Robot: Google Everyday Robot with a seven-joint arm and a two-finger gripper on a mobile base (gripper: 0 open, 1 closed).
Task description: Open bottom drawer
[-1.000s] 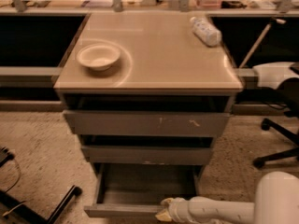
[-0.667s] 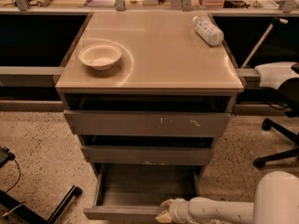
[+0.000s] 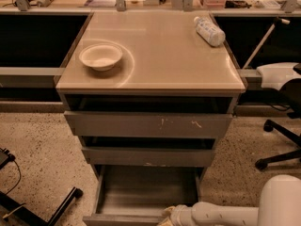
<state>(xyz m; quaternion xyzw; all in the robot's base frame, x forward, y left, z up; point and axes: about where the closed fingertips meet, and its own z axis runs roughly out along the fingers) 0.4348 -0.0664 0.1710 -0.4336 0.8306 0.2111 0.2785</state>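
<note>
The bottom drawer (image 3: 141,192) of the grey three-drawer cabinet is pulled far out, and its shallow grey box interior shows from above. Its plain front runs along the frame's bottom edge. My gripper (image 3: 168,216) sits at the top edge of that front, right of its middle, at the end of my white arm (image 3: 225,214). The arm comes in from the lower right. The fingers are cut off by the bottom of the frame. The mid drawer (image 3: 148,156) and the scratched top drawer (image 3: 148,125) are each a little out.
A white bowl (image 3: 100,56) and a lying plastic bottle (image 3: 209,31) are on the cabinet top (image 3: 160,55). An office chair base (image 3: 280,145) stands on the floor to the right. Black stand legs (image 3: 42,208) lie at lower left.
</note>
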